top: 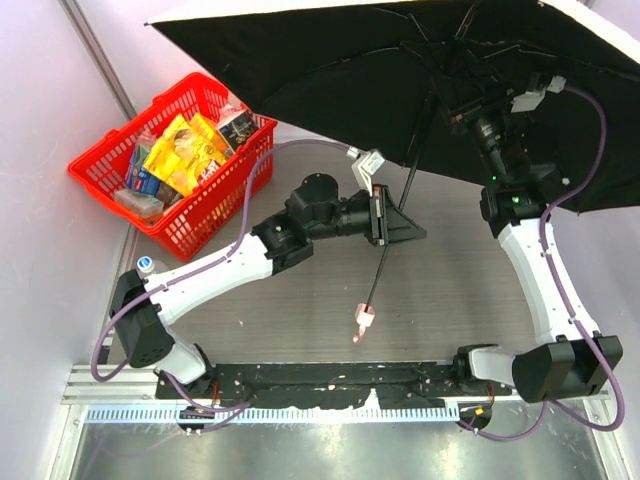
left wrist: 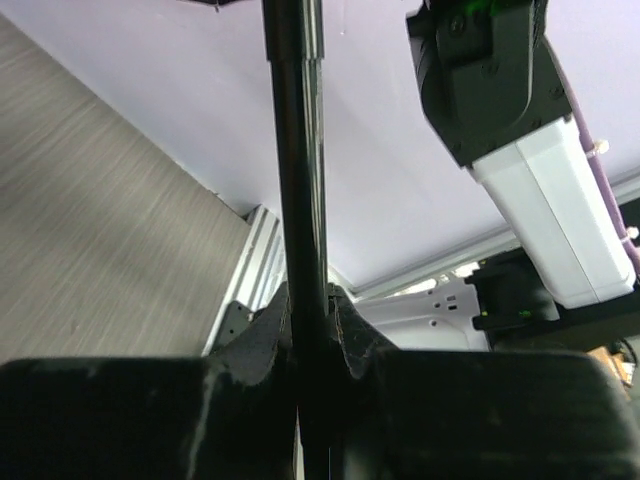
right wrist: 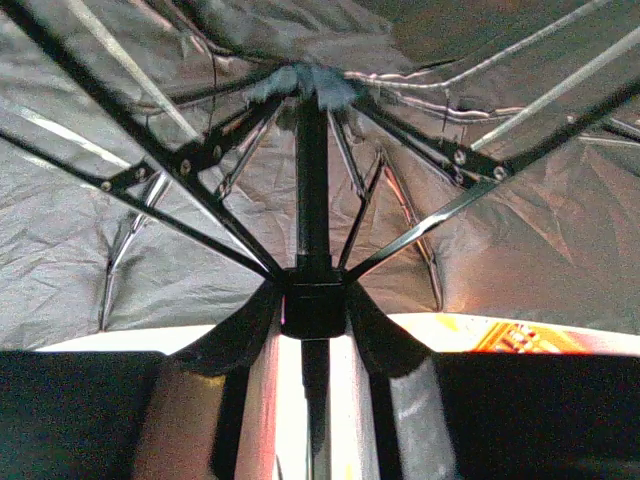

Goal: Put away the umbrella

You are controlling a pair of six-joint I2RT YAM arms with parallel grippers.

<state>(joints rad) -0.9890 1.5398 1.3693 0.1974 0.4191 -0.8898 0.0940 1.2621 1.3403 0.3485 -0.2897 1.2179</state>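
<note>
Collapsing the canopy looks to be the step in hand, since the pale pink fabric folding umbrella [top: 400, 80] stands fully open across the upper right of the overhead view, with its dark lining facing the camera and a pale rim showing at the top right corner. Its thin black shaft [top: 405, 180] slants down toward the centre of the frame, ending in the small pink handle [top: 366, 320] and loop low over the grey wood-grain tabletop [top: 470, 290].

The left claw [top: 392, 228] is clamped on the shaft partway along it; in the left wrist view its two dark fingers [left wrist: 265, 330] press against the rod from both sides. The right claw [right wrist: 313, 310] is up under the canopy, its fingers closed around the black sliding runner [right wrist: 313, 300], where the metal ribs [right wrist: 200, 150] fan out.

The next move probably calls for the left arm to keep the shaft steady while the right draws the runner down the shaft toward the handle, in line with the rod so it does not bind. Any catch on the runner is not visible. The red plastic basket [top: 130, 125] full of packets sits at the upper left, right beside the umbrella in the overhead view.
</note>
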